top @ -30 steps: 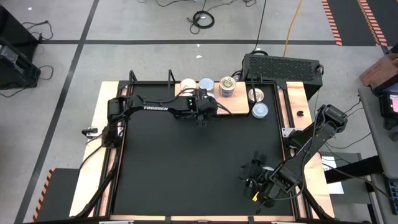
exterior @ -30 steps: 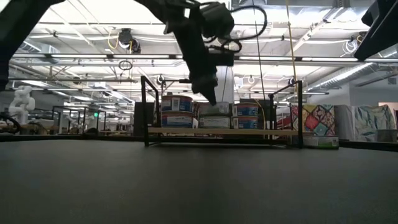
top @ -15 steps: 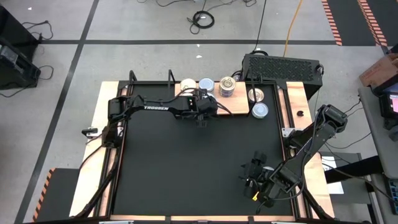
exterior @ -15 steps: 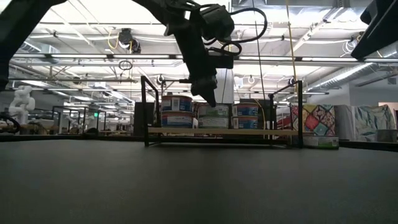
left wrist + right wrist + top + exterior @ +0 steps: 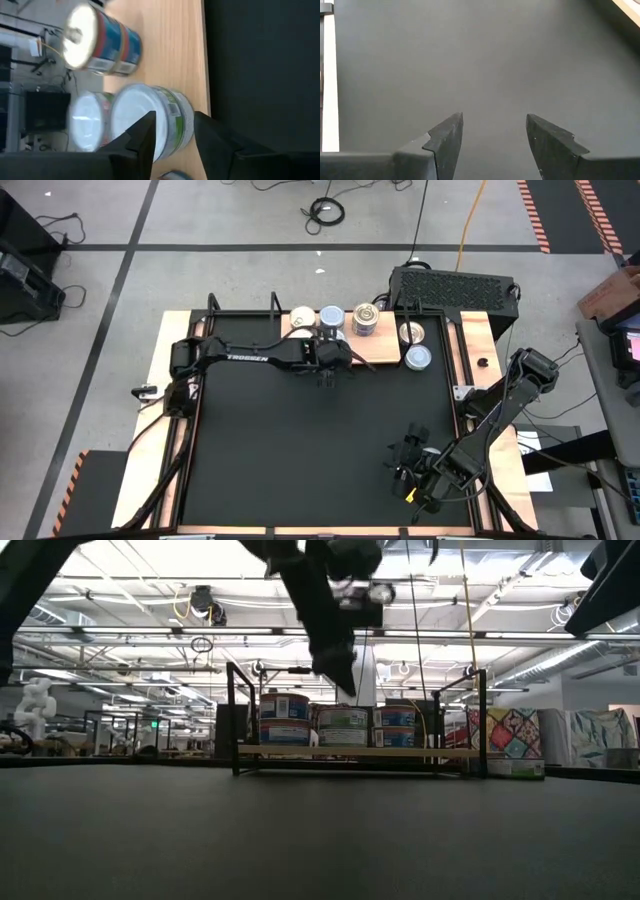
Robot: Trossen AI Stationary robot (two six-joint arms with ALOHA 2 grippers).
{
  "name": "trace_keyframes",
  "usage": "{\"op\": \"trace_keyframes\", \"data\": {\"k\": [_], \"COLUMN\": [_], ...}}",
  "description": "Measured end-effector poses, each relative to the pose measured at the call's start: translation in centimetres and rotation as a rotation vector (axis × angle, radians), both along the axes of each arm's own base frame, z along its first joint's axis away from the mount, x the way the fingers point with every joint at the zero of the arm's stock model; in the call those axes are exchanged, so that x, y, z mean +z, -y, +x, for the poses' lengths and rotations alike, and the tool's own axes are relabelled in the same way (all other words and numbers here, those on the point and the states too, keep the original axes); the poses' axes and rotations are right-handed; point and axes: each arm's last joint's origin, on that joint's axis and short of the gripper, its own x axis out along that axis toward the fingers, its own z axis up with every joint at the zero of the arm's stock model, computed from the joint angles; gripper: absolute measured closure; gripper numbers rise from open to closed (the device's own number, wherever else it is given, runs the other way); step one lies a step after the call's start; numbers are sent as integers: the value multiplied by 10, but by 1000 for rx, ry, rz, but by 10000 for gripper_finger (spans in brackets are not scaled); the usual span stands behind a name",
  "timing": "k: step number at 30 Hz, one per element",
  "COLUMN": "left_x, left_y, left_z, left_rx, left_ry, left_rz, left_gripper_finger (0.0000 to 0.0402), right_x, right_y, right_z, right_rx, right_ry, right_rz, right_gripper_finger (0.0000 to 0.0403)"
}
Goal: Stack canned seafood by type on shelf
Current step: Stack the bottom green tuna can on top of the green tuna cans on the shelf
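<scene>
The shelf [image 5: 385, 350] is a light wooden board at the table's far edge, with black posts at its ends. Several canned seafood tins stand on it in short stacks: a cream-topped one [image 5: 302, 317], a pale blue one [image 5: 331, 317], and a goldish one [image 5: 366, 320]; two more [image 5: 411, 333] [image 5: 418, 357] stand on the table beside its right end. My left gripper [image 5: 327, 365] [image 5: 343, 680] hangs open above the middle stack [image 5: 343, 726]. In the left wrist view its fingers [image 5: 174, 114] frame a white-topped, green-labelled tin [image 5: 150, 120] without touching it. My right gripper [image 5: 408, 442] [image 5: 494, 117] waits open over the table's near right part.
A black ribbed box [image 5: 455, 285] stands behind the shelf's right end. The shelf's posts [image 5: 235, 715] [image 5: 482, 720] rise above the tins. The black tabletop [image 5: 300, 450] lies bare between the shelf and my right gripper. Cables and floor surround the table.
My left gripper has risen from the top of the middle stack, and its fingertips now stand clear above it. The green-labelled tin stays on the stack.
</scene>
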Motion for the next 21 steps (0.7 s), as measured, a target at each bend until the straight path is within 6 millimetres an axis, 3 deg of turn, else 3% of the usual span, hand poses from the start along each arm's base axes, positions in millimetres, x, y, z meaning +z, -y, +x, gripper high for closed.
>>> {"op": "trace_keyframes", "data": {"k": [5, 8, 11, 15, 21], "left_x": [47, 77, 92, 74, 7], "left_y": [21, 32, 44, 65, 102], "left_z": [-18, -42, -69, -100, -140], "left_rx": [-3, 43, 87, 84, 31], "left_ry": [83, 138, 158, 215, 399], "left_rz": [-7, -63, -158, -222, -343], "left_gripper_finger": [256, 255, 258, 265, 270], "right_x": [0, 1, 1, -2, 2], "right_y": [-1, 0, 3, 19, 61], "right_z": [1, 1, 2, 2, -10], "right_rx": [-1, -12, -47, -175, -451], "right_ry": [9, 28, 50, 4, -251], "right_rz": [5, -7, -25, -60, -99], "right_gripper_finger": [190, 190, 191, 203, 245]}}
